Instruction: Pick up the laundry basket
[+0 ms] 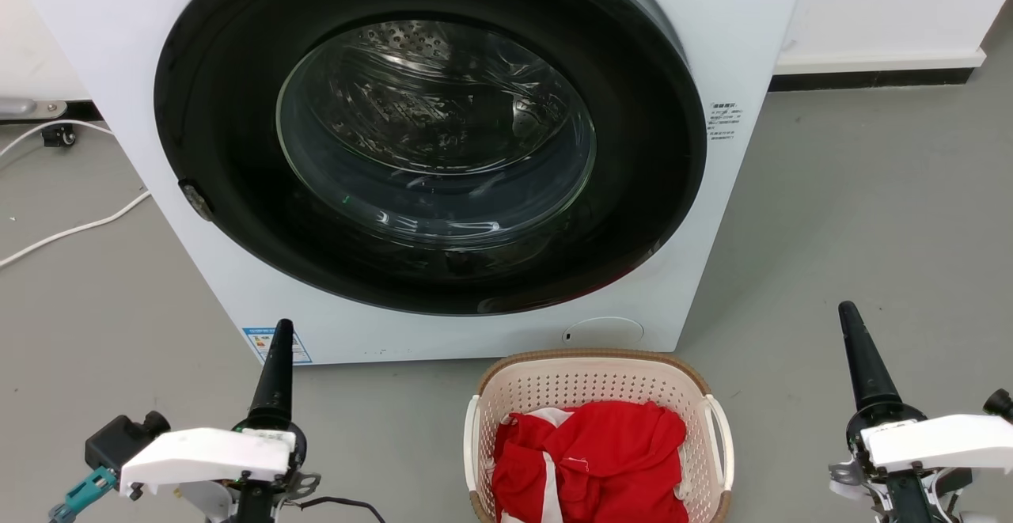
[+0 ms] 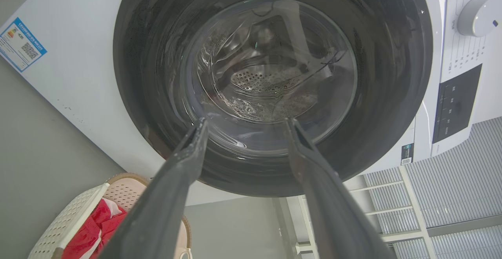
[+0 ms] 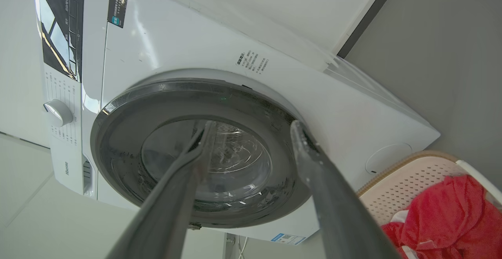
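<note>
cream-white perforated brown-rimmed plastic laundry basket (image 1: 586,384) just before white front-loading washing machine (image 1: 712,48), red cloth (image 1: 601,448) inside, left gripper (image 2: 246,122), right gripper (image 3: 253,124) both spread wide, facing machine, wrist views reveal white round dial (image 2: 478,16)

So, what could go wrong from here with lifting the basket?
The laundry basket sits close to the washing machine, so a lift may bump its front. Both the left gripper and right gripper are open and clear of the side handles; gripping one handle alone could tip out the red clothing.
</note>
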